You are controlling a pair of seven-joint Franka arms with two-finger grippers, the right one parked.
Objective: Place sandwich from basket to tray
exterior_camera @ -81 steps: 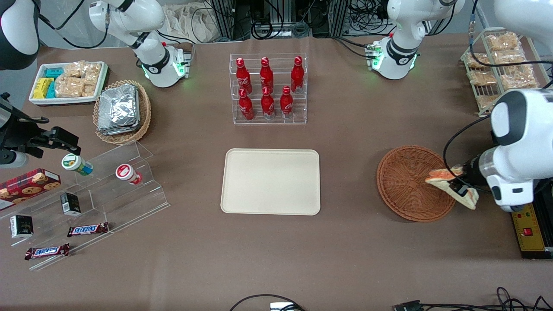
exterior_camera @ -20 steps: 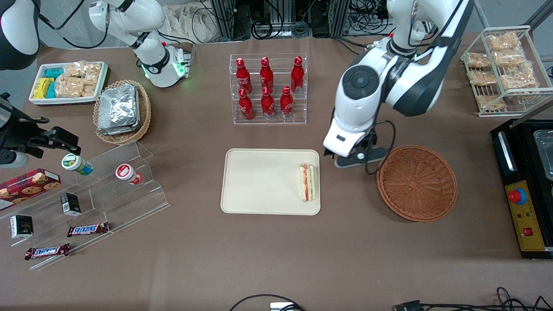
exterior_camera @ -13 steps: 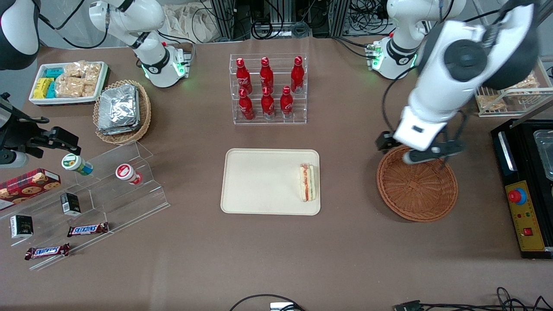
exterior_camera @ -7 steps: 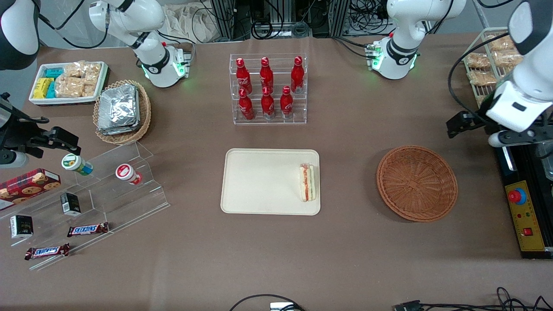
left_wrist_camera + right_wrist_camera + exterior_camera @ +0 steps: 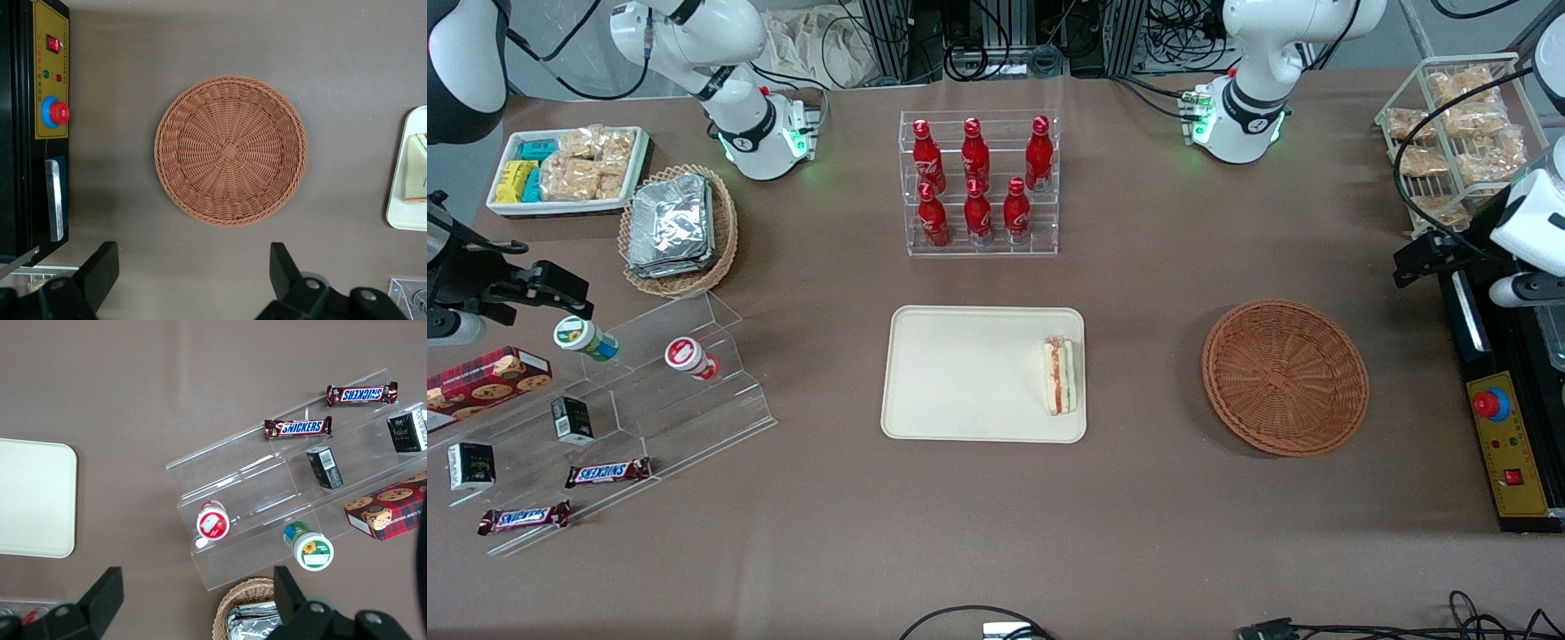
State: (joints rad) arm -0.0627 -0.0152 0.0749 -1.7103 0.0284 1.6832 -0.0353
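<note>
The sandwich (image 5: 1060, 376) lies on the cream tray (image 5: 960, 373), at the tray's end nearest the basket, with its orange and green filling edge facing up. The reddish-brown wicker basket (image 5: 1285, 377) holds nothing. My left gripper (image 5: 1526, 288) hangs at the working arm's end of the table, above the black control box and well away from the basket. In the left wrist view the gripper (image 5: 193, 273) is open and holds nothing, the basket (image 5: 230, 150) is in full view, and the tray's edge (image 5: 400, 213) shows with the sandwich (image 5: 417, 177) on it.
A clear rack of red bottles (image 5: 978, 182) stands farther from the front camera than the tray. A wire rack of bagged snacks (image 5: 1458, 133) and a black control box (image 5: 1507, 427) sit near my gripper. Clear display steps (image 5: 649, 382) lie toward the parked arm's end.
My gripper carried the sandwich from the basket to the tray and released it. Since then it has swung back over the basket to the working arm's end of the table.
</note>
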